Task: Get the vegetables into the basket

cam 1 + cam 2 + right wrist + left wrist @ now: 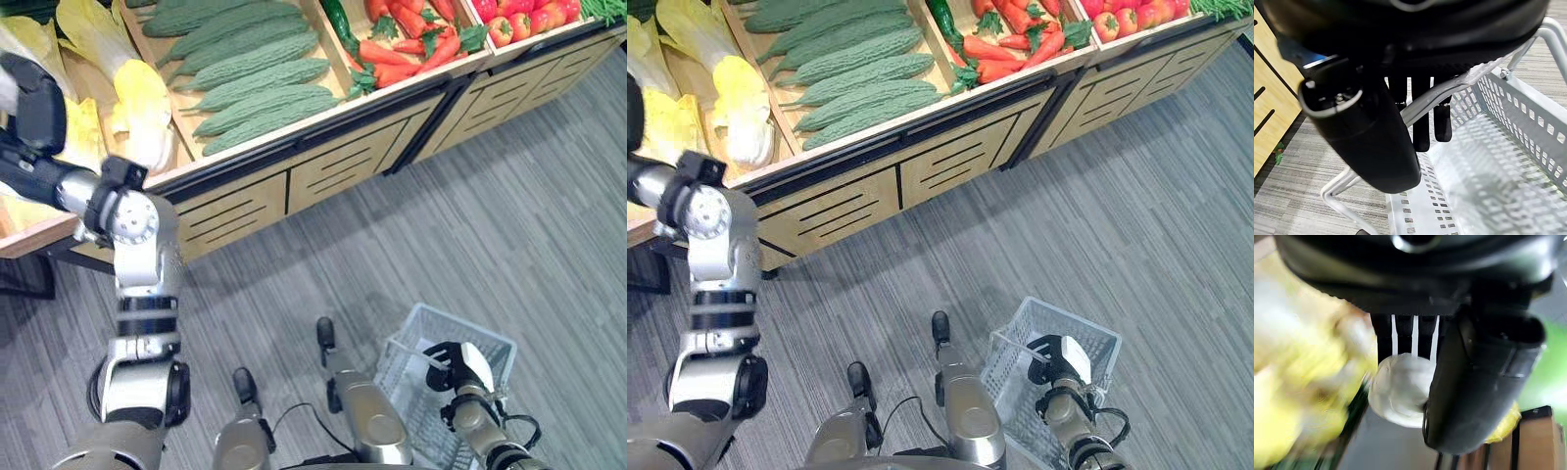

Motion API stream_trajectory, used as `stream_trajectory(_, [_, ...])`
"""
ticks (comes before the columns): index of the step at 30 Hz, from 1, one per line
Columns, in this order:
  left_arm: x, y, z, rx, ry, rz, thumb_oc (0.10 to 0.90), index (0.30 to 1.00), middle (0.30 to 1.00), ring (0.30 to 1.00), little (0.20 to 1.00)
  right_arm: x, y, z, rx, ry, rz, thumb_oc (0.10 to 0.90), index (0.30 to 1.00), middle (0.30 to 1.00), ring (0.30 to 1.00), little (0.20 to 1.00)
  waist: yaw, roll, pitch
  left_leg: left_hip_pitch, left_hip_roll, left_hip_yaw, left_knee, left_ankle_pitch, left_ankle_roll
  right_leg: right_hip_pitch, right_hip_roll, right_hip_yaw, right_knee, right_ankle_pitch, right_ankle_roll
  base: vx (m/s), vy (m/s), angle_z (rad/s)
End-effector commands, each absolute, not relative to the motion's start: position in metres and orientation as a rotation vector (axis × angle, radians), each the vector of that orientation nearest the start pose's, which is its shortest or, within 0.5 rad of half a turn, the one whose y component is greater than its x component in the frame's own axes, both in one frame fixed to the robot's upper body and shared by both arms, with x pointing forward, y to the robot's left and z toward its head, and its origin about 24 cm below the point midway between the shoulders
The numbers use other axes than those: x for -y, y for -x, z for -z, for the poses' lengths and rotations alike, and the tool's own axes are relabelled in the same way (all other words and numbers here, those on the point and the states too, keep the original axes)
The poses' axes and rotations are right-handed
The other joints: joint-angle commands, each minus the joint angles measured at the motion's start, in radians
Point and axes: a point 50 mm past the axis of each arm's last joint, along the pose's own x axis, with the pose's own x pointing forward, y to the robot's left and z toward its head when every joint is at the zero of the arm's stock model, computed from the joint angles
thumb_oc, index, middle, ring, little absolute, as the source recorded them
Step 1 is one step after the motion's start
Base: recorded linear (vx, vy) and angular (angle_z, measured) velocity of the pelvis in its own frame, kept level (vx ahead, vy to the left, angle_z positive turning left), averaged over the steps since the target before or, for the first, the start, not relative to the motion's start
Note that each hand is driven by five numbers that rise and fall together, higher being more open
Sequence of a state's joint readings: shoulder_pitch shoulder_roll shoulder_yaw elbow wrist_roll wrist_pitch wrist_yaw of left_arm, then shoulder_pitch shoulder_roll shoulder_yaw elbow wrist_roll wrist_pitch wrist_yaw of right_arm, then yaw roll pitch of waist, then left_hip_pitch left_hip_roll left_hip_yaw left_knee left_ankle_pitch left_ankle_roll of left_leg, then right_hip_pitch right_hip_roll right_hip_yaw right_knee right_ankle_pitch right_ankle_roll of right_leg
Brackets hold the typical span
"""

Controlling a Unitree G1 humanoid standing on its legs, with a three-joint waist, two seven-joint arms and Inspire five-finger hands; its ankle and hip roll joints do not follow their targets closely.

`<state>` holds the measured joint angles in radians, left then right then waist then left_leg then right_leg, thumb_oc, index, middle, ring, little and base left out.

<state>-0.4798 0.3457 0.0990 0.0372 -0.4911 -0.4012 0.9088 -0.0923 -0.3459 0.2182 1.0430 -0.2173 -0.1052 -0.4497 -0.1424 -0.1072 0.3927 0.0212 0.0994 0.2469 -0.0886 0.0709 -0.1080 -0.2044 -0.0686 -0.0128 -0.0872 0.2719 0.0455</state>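
Note:
My left hand point(34, 103) reaches over the pale yellow cabbages point(137, 98) at the left end of the wooden produce stand. In the left wrist view its thumb point(1479, 377) and fingers close round the white stem end of a cabbage point(1398, 387). My right hand point(460, 367) hangs low at the right, fingers point(1420, 122) curled round the metal handle point(1449, 90) of a white plastic basket point(485, 343). The basket point(1528, 127) holds nothing that I can see and hangs just above the grey floor.
Green bitter gourds point(255, 73) fill the bin beside the cabbages. Further right lie red chillies point(407, 44) and red tomatoes point(524, 20). The stand's slatted wooden front point(333, 166) runs diagonally across the view, with grey carpet point(470, 225) between it and the basket.

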Motion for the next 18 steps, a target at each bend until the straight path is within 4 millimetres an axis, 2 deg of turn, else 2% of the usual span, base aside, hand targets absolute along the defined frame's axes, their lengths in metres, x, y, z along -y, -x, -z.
stream_trajectory(1, [-0.268, -0.285, -0.236, 0.914, 0.487, -0.303, 0.4, 0.3, 0.3, 0.3, 0.3, 0.303, -0.169, 0.094, -0.721, 0.857, 0.393, 0.4, 0.3, 0.3, 0.3, 0.3, 0.014, 0.015, -0.073, 0.016, 0.003, -0.05, 0.001, -0.061, 0.005, 0.064, -0.116, 0.038, 0.031, -0.113, 0.109, -0.01, 0.06, -0.07])
stream_trajectory(3, [-0.268, -0.284, -0.224, 0.855, 0.472, -0.156, 0.4, 0.3, 0.3, 0.3, 0.3, 0.306, -0.167, 0.094, -0.734, 0.887, 0.385, 0.4, 0.3, 0.3, 0.3, 0.3, 0.008, 0.024, -0.087, 0.028, 0.001, -0.038, 0.001, -0.065, 0.003, 0.074, -0.117, 0.04, 0.022, -0.109, 0.113, 0.01, 0.038, -0.13])
stream_trajectory(5, [-0.26, -0.283, -0.208, 0.763, 0.484, 0.003, 0.4, 0.3, 0.3, 0.3, 0.3, 0.31, -0.164, 0.093, -0.745, 0.898, 0.384, 0.4, 0.3, 0.3, 0.3, 0.3, 0.005, 0.034, -0.1, 0.037, 0.0, -0.029, 0.001, -0.069, 0.002, 0.079, -0.118, 0.047, 0.015, -0.106, 0.117, 0.0, 0.008, 0.02])
stream_trajectory(6, [-0.26, -0.283, -0.208, 0.763, 0.484, 0.003, 0.4, 0.3, 0.3, 0.3, 0.3, 0.31, -0.164, 0.093, -0.745, 0.898, 0.384, 0.4, 0.3, 0.3, 0.3, 0.3, 0.005, 0.034, -0.1, 0.037, 0.0, -0.029, 0.001, -0.069, 0.002, 0.079, -0.118, 0.047, 0.015, -0.106, 0.117, 0.0, 0.0, 0.0])
stream_trajectory(8, [-0.247, -0.281, -0.185, 0.659, 0.492, 0.118, 0.4, 0.3, 0.3, 0.3, 0.3, 0.311, -0.159, 0.094, -0.756, 0.893, 0.372, 0.4, 0.3, 0.3, 0.3, 0.3, -0.006, 0.045, -0.113, 0.049, 0.0, -0.018, 0.001, -0.069, 0.002, 0.086, -0.118, 0.053, 0.012, -0.105, 0.116, 0.0, 0.0, 0.0])
stream_trajectory(10, [-0.246, -0.28, -0.178, 0.626, 0.486, 0.122, 0.4, 0.3, 0.3, 0.3, 0.3, 0.311, -0.158, 0.094, -0.759, 0.891, 0.368, 0.4, 0.3, 0.3, 0.3, 0.3, -0.008, 0.046, -0.115, 0.054, 0.0, -0.015, 0.001, -0.07, 0.002, 0.091, -0.118, 0.054, 0.011, -0.106, 0.115, 0.01, -0.001, -0.02])
stream_trajectory(11, [-0.237, -0.279, -0.165, 0.564, 0.506, 0.157, 0.4, 0.3, 0.3, 0.3, 0.3, 0.312, -0.157, 0.094, -0.755, 0.893, 0.363, 0.4, 0.3, 0.3, 0.3, 0.3, -0.014, 0.05, -0.119, 0.062, 0.0, -0.012, 0.001, -0.07, 0.003, 0.097, -0.118, 0.057, 0.011, -0.107, 0.114, 0.01, -0.006, -0.12])
stream_trajectory(12, [-0.237, -0.279, -0.165, 0.564, 0.506, 0.157, 0.4, 0.3, 0.3, 0.3, 0.3, 0.312, -0.156, 0.094, -0.756, 0.893, 0.363, 0.4, 0.3, 0.3, 0.3, 0.3, -0.014, 0.05, -0.12, 0.062, 0.0, -0.012, 0.001, -0.07, 0.003, 0.097, -0.118, 0.057, 0.01, -0.107, 0.114, 0.01, -0.003, -0.13])
stream_trajectory(13, [-0.239, -0.279, -0.154, 0.522, 0.511, 0.151, 0.4, 0.3, 0.3, 0.3, 0.3, 0.313, -0.156, 0.094, -0.757, 0.89, 0.359, 0.4, 0.3, 0.3, 0.3, 0.3, -0.016, 0.053, -0.122, 0.067, 0.0, -0.009, 0.001, -0.071, 0.004, 0.1, -0.119, 0.06, 0.01, -0.108, 0.114, 0.01, 0.0, -0.12])
stream_trajectory(14, [-0.233, -0.277, -0.143, 0.477, 0.528, 0.173, 0.4, 0.3, 0.3, 0.3, 0.3, 0.314, -0.155, 0.093, -0.758, 0.893, 0.357, 0.4, 0.3, 0.3, 0.3, 0.3, -0.019, 0.057, -0.127, 0.074, -0.001, -0.007, 0.001, -0.072, 0.005, 0.105, -0.118, 0.063, 0.008, -0.109, 0.114, 0.02, 0.0, -0.09])
stream_trajectory(18, [-0.225, -0.274, -0.128, 0.411, 0.539, 0.218, 0.4, 0.3, 0.3, 0.3, 0.3, 0.315, -0.155, 0.092, -0.754, 0.881, 0.36, 0.4, 0.3, 0.3, 0.3, 0.3, -0.026, 0.063, -0.134, 0.085, -0.001, 0.003, 0.001, -0.072, 0.006, 0.115, -0.117, 0.07, 0.005, -0.111, 0.113, 0.01, -0.001, -0.14])
